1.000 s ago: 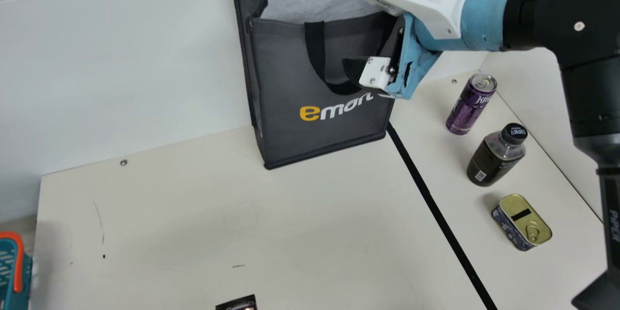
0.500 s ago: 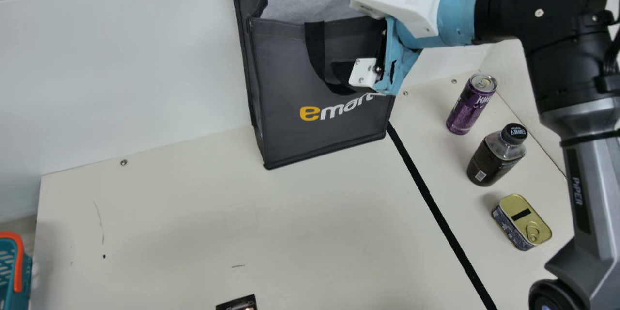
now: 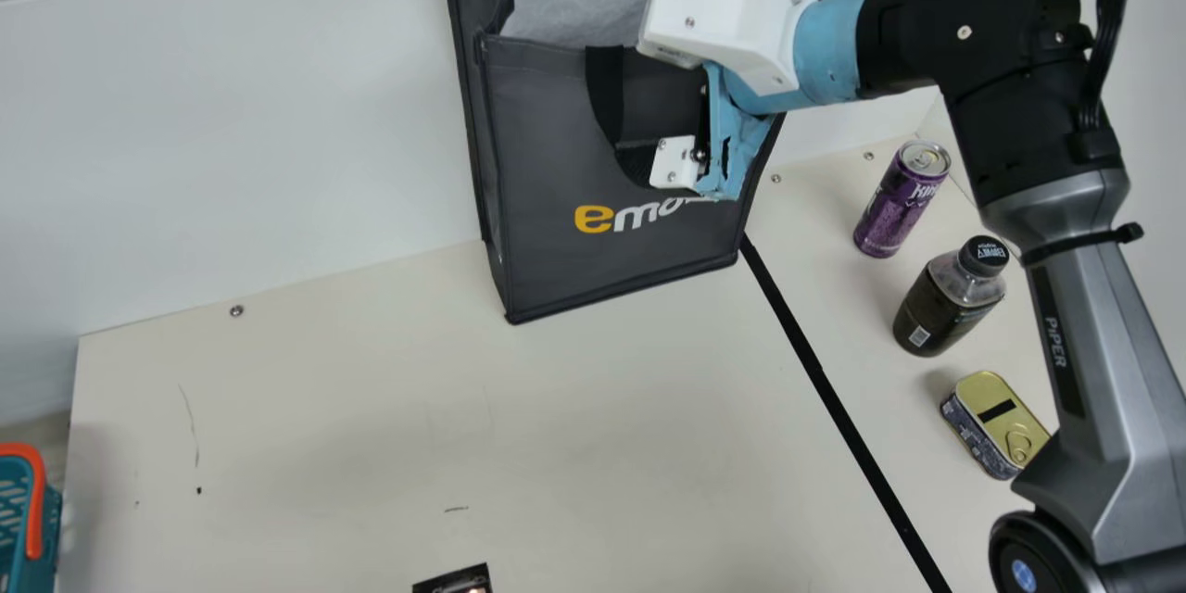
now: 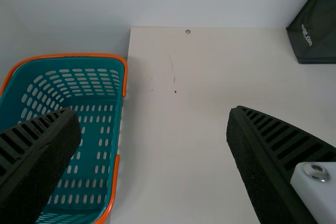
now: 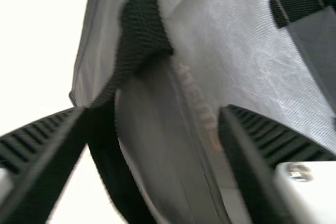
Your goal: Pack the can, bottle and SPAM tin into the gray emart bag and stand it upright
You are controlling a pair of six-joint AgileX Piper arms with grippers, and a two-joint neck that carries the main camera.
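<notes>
Gray fabric bag [image 3: 547, 157] — right gripper [image 5: 153, 111], black ribbed fingers spread, apparently astride front rim [image 3: 537, 44] — square up, pinch evenly.

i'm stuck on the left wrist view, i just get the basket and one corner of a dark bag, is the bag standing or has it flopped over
Observer: The bag is standing upright, its mouth open.
Operator: ok is the stuff for it packed
Observer: No, the can, bottle and tin are out on the table, to the right of the bag in the main view.
Operator: and what about my other arm
Observer: The right gripper is at the bag's rim, fingers apart, with cloth and a black strap showing between them.
</notes>
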